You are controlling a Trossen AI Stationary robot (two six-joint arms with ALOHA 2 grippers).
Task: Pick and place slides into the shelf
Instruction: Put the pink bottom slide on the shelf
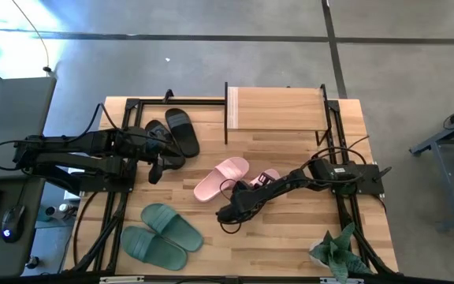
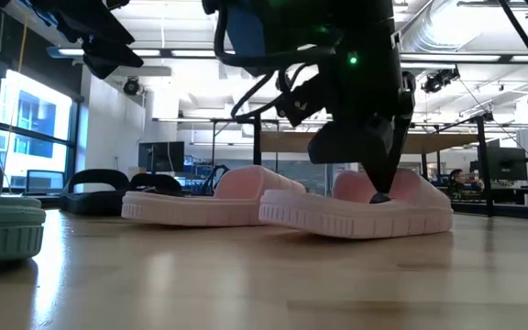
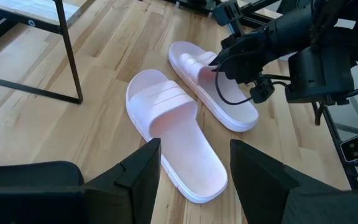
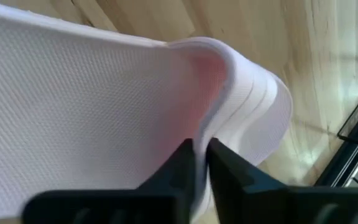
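Observation:
Two pink slides lie sole-down at the table's middle: one (image 1: 221, 177) free, the other (image 1: 271, 173) partly under my right arm. My right gripper (image 1: 247, 189) is shut on that second slide's strap; it also shows in the low view (image 2: 379, 191). My left gripper (image 3: 194, 180) is open and empty, hovering at the left by the black slides (image 1: 176, 134). The dark green slides (image 1: 160, 233) lie near the front left. The shelf (image 1: 278, 110) stands at the far edge. My right gripper pinches the wide strap of the pink slide at its edge (image 4: 211, 127) between its two fingers (image 4: 180, 163), one finger on the strap's inner side and one on its outer side. The fingers come from above, slanting down. The slide's sole (image 2: 356, 222) lies on the table.
A potted plant (image 1: 336, 251) stands at the near right corner. Black frame bars run along the table's left and right sides. Bare wood lies between the pink slides and the shelf.

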